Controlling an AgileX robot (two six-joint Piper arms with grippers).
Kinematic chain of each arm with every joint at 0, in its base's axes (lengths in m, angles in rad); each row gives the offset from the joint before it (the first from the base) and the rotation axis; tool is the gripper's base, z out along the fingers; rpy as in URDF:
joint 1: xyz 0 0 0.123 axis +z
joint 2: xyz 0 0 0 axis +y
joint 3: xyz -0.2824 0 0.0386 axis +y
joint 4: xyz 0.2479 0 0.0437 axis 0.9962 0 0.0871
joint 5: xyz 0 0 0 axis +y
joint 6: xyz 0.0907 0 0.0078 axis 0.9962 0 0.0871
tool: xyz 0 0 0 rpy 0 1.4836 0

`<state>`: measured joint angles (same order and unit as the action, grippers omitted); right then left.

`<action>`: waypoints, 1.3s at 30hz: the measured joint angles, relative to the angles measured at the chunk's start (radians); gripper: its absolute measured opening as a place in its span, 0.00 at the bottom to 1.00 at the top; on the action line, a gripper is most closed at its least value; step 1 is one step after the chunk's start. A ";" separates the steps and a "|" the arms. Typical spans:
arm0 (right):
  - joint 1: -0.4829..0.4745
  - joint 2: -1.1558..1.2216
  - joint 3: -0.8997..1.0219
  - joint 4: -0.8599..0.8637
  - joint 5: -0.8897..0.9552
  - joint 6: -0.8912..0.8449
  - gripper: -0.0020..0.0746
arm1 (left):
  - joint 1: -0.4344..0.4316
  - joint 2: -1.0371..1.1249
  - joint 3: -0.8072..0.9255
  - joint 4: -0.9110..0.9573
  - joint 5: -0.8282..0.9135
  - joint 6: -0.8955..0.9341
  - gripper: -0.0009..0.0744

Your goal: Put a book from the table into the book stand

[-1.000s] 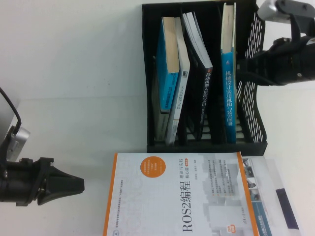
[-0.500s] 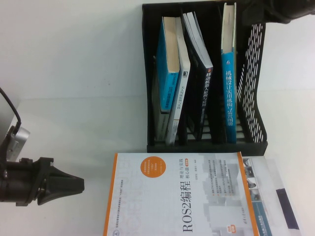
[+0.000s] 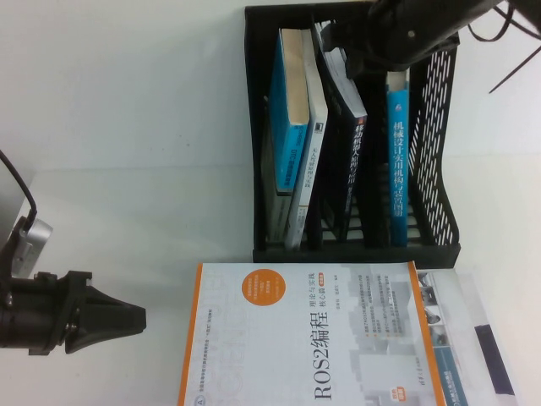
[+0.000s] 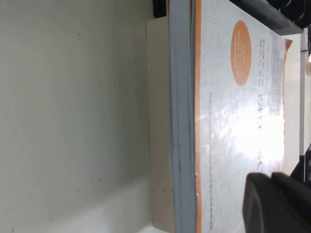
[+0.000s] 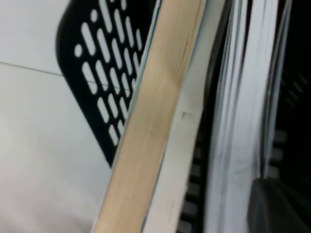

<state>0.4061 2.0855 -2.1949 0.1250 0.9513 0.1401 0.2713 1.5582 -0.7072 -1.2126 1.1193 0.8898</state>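
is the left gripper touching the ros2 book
Apart. High view shows bare table between the left gripper and the ROS2 book.

Right gripper (image 3: 342, 46) sits over top of book stand (image 3: 435, 169), blurred, fingers can't be made out; it hides upper part of blue book (image 3: 397, 152). Left gripper (image 3: 127, 319) near table's left edge, arm cut off by frame. White book (image 3: 313, 338) cut off at bottom edge; small cover text too small to read
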 joint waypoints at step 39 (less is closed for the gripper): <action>-0.062 -0.026 -0.049 -0.193 0.190 0.044 0.02 | 0.000 0.000 0.000 -0.027 0.028 0.000 0.01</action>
<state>0.3443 2.0593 -2.2444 -0.0676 1.1417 0.1839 0.2713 1.5582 -0.7072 -1.2394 1.1468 0.8898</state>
